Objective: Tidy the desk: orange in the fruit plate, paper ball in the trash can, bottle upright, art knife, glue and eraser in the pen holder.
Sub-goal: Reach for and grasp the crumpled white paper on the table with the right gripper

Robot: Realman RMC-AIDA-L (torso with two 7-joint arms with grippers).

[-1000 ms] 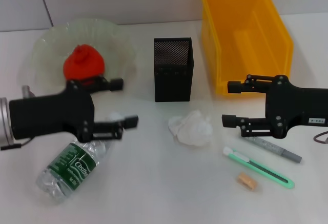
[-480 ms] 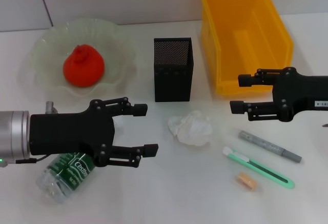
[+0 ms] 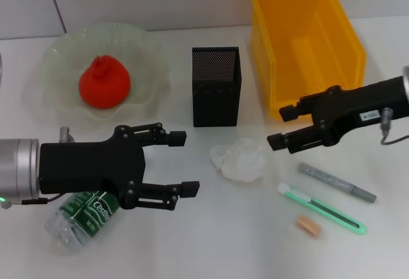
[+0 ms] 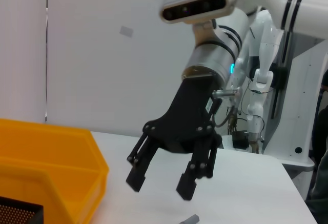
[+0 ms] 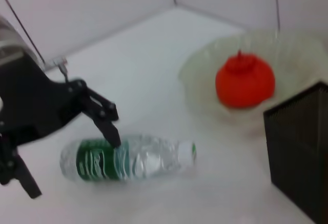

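Bottle [image 3: 80,218] lying flat, green "Cestbon" label, left hand [image 3: 180,164] spread, right hand [image 3: 280,126] spread

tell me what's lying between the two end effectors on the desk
In the head view, the crumpled paper ball lies on the desk between the open left end effector and the open right end effector, touching neither.

Matte black two-fingered hands (white label on the right) on silver wrist cuffs
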